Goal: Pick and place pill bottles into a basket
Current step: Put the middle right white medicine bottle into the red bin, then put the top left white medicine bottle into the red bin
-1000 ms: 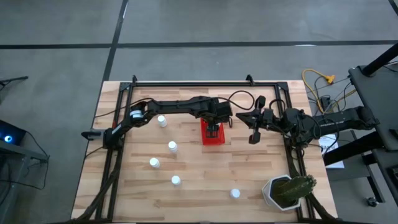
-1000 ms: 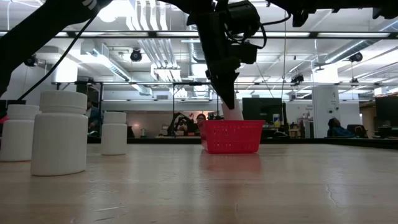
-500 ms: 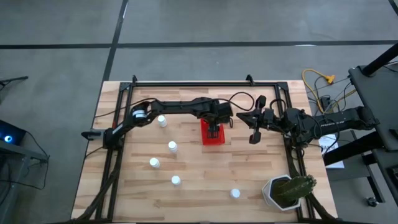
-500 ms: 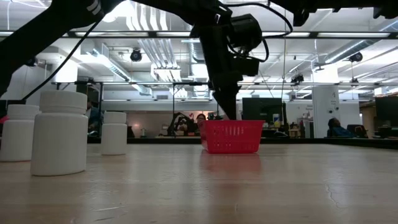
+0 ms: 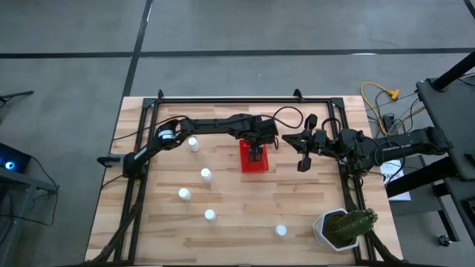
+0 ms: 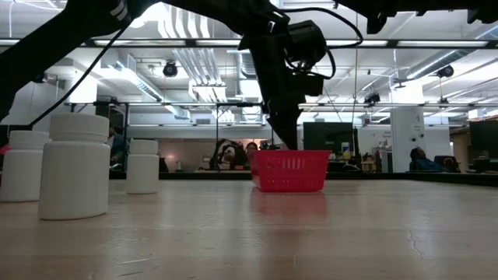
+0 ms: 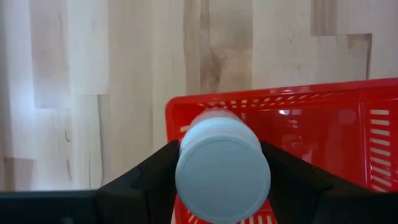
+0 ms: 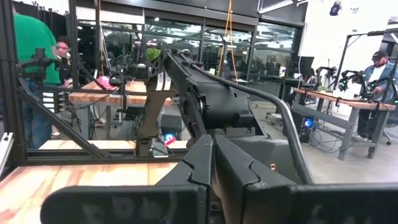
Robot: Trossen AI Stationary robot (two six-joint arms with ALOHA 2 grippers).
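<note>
**Inspector:** Where the left gripper (image 7: 222, 186) stands over the small red rectangular plastic basket with slotted mesh sides (image 7: 323, 134), its two dark fingers (image 7: 146, 180) clamp a small white cylindrical pill bottle with a white cap (image 7: 222, 165) by the body, one on each flank, cap toward the wrist camera. The bottle hangs inside the basket's rim, not yet let go.

**Assessor:** Handling character?

**Inspector:** I judge it light and rigid, a hard plastic shell that will not crush. The round smooth wall may slip or twist, so a grip across the middle of the body, as here, looks soundest.

**Assessor:** The remainder?

**Inspector:** Five more white bottles stand upright on the pale wooden table (image 5: 312, 208), the nearest bottle (image 5: 205, 175) to the left of the basket, all well apart. The right gripper (image 5: 303, 154) waits closed and empty to the basket's right, clear of it.
</note>
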